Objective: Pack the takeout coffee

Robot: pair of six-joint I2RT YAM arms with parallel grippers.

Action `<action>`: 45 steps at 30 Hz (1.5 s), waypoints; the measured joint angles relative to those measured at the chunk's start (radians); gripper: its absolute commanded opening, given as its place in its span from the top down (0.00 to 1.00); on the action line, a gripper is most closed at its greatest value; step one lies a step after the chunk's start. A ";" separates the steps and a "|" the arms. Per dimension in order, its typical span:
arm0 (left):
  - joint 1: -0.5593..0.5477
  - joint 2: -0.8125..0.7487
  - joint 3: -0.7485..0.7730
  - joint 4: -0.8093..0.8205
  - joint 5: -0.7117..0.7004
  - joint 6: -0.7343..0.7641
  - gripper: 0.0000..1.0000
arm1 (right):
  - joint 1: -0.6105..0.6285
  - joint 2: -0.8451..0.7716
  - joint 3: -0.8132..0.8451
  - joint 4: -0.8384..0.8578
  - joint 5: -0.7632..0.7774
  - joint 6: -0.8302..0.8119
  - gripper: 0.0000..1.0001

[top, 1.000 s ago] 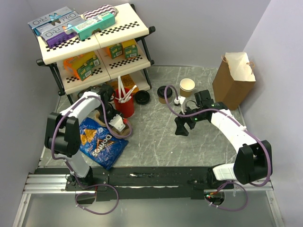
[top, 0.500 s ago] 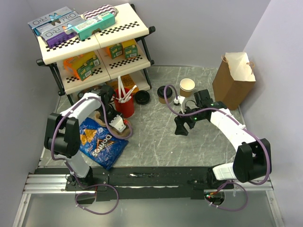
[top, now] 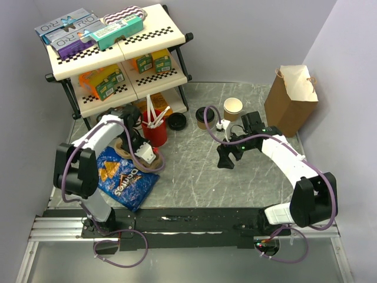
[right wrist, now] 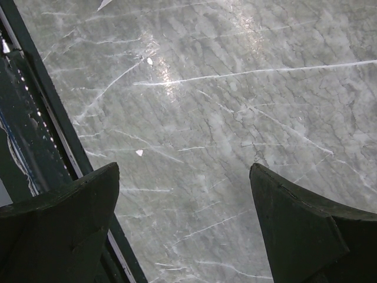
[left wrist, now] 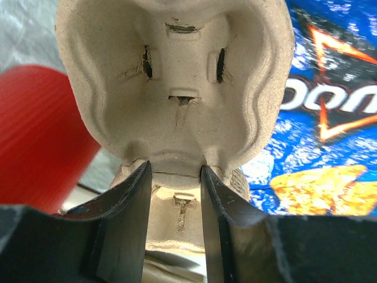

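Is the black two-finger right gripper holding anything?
No: in the right wrist view the right gripper stands wide open above the grey marbled tabletop, with nothing between its fingers.

Pale lavender-grey walls (top: pixel 247 35) close the scene at the back and on both sides. The desk (top: pixel 194 171) has a grey, marble-veined top, and light leaves a bright glare on it in the right wrist view. A cream tiered shelf rack (top: pixel 118 59) with a black frame and checkered edges stands at the far left. A black rail (top: pixel 194 227) runs along the near edge, with a brushed metal plate (top: pixel 177 262) below it.
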 measured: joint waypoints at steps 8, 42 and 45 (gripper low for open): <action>0.011 -0.035 0.003 0.022 -0.019 -0.194 0.99 | 0.000 0.042 0.035 -0.002 -0.003 0.000 0.03; -0.016 -0.270 -0.087 0.074 0.027 -0.444 0.99 | 0.000 0.090 0.096 0.025 -0.044 0.089 0.03; -0.016 -0.416 -0.262 0.147 0.032 -0.432 0.99 | 0.000 0.081 0.095 0.068 -0.047 0.156 0.03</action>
